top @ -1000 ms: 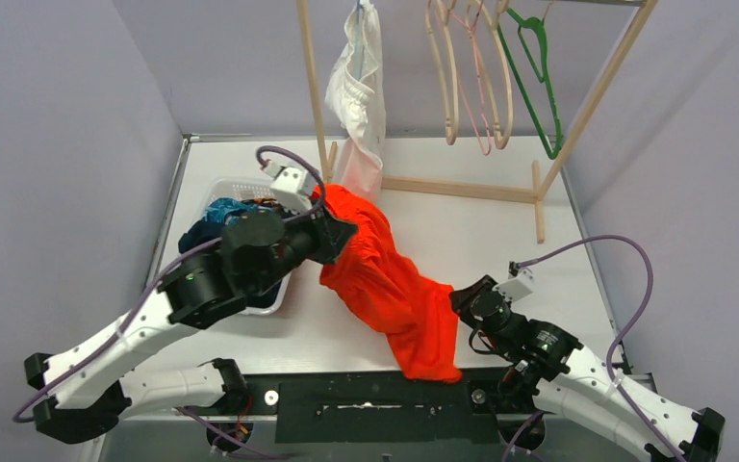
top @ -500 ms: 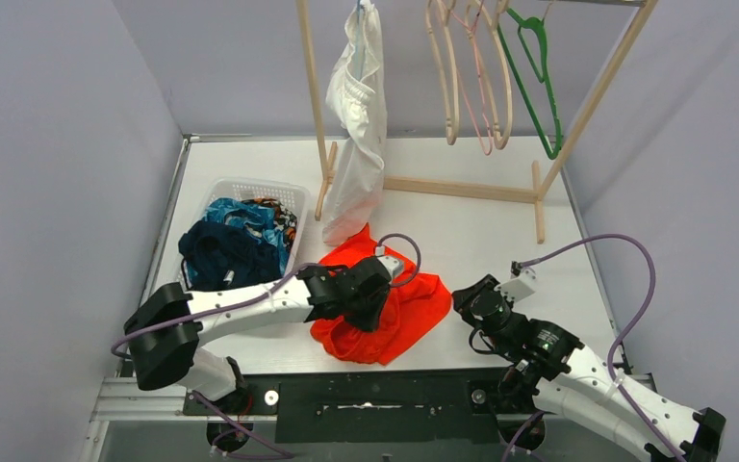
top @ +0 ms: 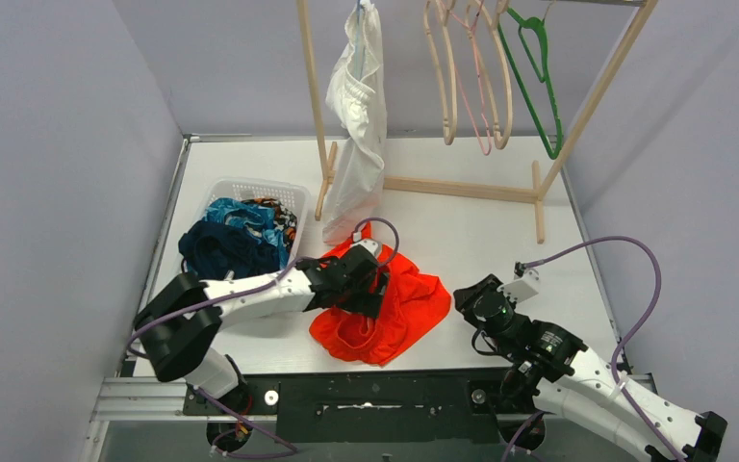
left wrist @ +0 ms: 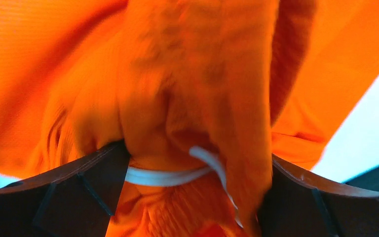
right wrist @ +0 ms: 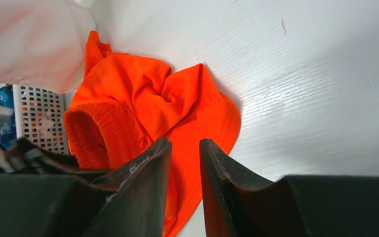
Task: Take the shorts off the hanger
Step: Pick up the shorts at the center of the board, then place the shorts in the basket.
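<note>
1. Stretched a second ago from beside the basket point(top: 250, 183) down to the right arm, the orange shorts point(top: 404, 313) have since dropped into a crumpled heap on the desk point(top: 462, 221). The left gripper point(top: 370, 292) has come down low with them and let go.
2. Nearest, toward the near right corner, the right gripper point(right wrist: 185, 143) hovers just beside the heap's right edge without touching it. Its jaws stand a narrow gap apart, with nothing between them.
3. The heap lies close to the near edge, about midway along it, with its ribbed waistband gaping open.
4. On the far left part of the heap sits the left gripper, its jaws spread wide and clamping nothing. Orange cloth and the white drawstring point(left wrist: 168, 175) bulge loosely up between the fingers (the wrist view shows little else).
5. Along the left edge stands the white basket. It holds the navy pair point(top: 221, 252) at its near end, the teal-blue wavy pair point(top: 250, 217) behind that, and a sliver of the camouflage pair point(top: 267, 203) at the far end.
6. Across the far side stands the wooden rack point(top: 313, 96). The white shorts point(top: 356, 115) hang from its rail beside the left post, their lower end reaching down just beyond the orange heap.
7. Further right on the rail hang pale hangers point(top: 467, 77) and a green hanger point(top: 537, 72).
</note>
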